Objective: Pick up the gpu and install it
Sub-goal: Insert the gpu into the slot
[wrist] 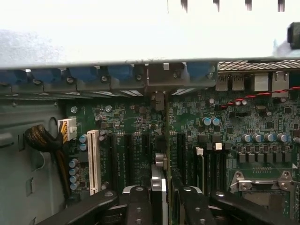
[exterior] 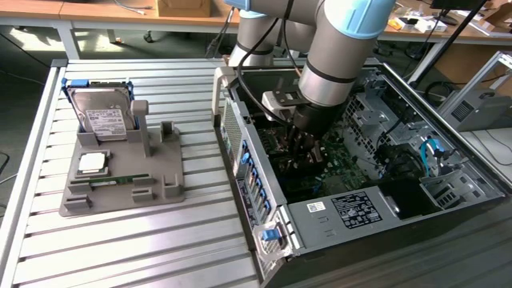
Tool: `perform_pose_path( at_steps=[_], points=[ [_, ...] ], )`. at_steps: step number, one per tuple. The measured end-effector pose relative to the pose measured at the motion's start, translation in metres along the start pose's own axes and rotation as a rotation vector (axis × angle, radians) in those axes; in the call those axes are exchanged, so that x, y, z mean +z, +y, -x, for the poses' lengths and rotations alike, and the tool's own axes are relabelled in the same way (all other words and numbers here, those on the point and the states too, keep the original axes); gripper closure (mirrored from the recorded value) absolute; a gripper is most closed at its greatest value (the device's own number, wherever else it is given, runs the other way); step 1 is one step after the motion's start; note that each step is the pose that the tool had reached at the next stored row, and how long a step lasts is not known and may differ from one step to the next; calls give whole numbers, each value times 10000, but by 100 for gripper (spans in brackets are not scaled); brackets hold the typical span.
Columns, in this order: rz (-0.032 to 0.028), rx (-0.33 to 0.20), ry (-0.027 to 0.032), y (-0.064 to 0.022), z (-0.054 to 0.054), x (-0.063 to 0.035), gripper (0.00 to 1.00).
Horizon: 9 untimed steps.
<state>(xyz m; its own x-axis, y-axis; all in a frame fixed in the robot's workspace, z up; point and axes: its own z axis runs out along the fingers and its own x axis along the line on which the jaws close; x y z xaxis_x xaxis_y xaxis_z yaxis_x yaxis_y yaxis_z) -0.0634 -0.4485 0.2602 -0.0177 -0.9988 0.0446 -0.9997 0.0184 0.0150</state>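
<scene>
We see the gripper point(wrist: 165, 199) inside the case point(exterior: 240, 129), pinching the gpu point(wrist: 166, 140) edge-on. Card stands upright over the motherboard point(wrist: 131, 122) slots.

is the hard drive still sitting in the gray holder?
Yes, the hard drive stands upright in the gray holder, on the exterior view's left.
</scene>
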Motion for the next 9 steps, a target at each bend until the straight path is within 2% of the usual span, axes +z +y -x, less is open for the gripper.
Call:
perform_pose_path(
  at_steps=[9],
  points=[
    [0,-50,-43,0,0,14,73]
  ],
)
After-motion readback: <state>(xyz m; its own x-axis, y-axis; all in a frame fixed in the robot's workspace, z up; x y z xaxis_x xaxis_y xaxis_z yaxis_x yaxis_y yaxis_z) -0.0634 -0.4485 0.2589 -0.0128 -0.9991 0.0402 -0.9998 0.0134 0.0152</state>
